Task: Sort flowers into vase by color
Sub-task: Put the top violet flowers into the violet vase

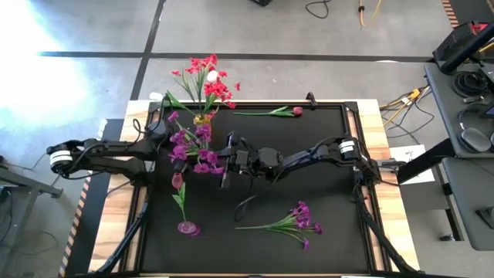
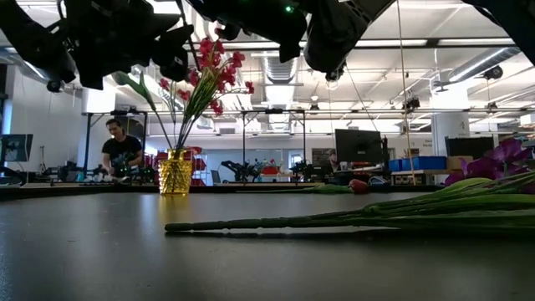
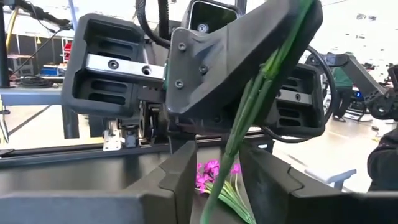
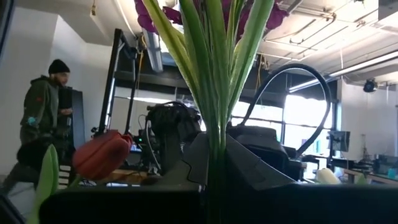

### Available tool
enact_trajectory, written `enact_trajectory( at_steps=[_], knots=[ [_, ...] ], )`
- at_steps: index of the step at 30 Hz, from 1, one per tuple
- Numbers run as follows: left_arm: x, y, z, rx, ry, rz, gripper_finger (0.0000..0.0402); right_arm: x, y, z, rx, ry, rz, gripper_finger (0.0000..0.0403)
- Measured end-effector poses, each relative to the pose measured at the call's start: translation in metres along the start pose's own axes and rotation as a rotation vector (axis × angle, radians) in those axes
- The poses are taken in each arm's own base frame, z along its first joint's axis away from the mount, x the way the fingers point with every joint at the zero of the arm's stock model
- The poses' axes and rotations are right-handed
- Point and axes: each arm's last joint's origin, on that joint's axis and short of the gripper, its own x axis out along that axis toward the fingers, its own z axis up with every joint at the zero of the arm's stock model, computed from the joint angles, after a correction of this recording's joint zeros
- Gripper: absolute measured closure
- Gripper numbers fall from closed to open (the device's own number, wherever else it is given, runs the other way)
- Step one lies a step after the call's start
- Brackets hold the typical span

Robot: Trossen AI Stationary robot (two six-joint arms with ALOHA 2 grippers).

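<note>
Left tool (image 1: pixel 164 137) sits at about 9 o'clock on the worktop (image 1: pixel 324 193), right against the purple bunch (image 1: pixel 193 150); a green stem runs between its fingers (image 3: pixel 180 177) in the left wrist view, but whether they pinch it or stand slightly apart, cannot tell. At 11 o'clock a yellow vase (image 1: pixel 202 120) already holds red-pink blooms (image 1: pixel 210 81) with a white bud (image 1: pixel 211 76): that colour looks mostly sorted. At 8 o'clock a pink tulip-like sprig (image 1: pixel 179 193) stands in a small purple-pink vase. Centre: right tool (image 1: pixel 229 162) is clamped on the purple bunch's stems, holding it upright; the right wrist view shows the stems (image 4: pixel 214 81) rising straight out of its grip. At 12 o'clock a single red sprig (image 1: pixel 278 113) lies flat on the worktop, still to go. At 5 o'clock another purple sprig (image 1: pixel 297 220) lies flat, untouched. Second vase clearly seen at 8 o'clock. Judgement: roughly halfway; red nearly done, purple in hand, two loose sprigs left.
</note>
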Motion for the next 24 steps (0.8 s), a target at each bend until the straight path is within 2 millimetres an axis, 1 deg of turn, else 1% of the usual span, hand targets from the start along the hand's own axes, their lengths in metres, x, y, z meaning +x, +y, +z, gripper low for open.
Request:
enact_trajectory(
  at_steps=[6, 11, 15, 19, 24],
  knots=[
    [-0.0006, -0.0004, -0.0043, -0.008, 0.017, 0.000, 0.0292, 0.0001, -0.0011, -0.0006, -0.026, 0.007, -0.016, 0.0390],
    [-0.0005, -0.0003, -0.0029, 0.000, 0.009, 0.004, 0.0277, 0.0000, -0.0009, -0.0007, -0.025, 0.010, -0.023, 0.0390],
    [0.0004, 0.0001, 0.0004, 0.014, -0.005, 0.002, 0.0278, 0.0000, -0.0010, -0.0005, -0.021, 0.008, -0.024, 0.0390],
    [0.0024, 0.0005, 0.0029, 0.018, -0.010, -0.001, 0.0302, 0.0000, -0.0010, -0.0005, 0.008, 0.008, -0.025, 0.0390],
    [0.0047, -0.0002, 0.0046, 0.065, -0.014, -0.010, 0.0359, 0.0000, -0.0008, -0.0005, 0.009, 0.009, -0.025, 0.0390]
  ],
)
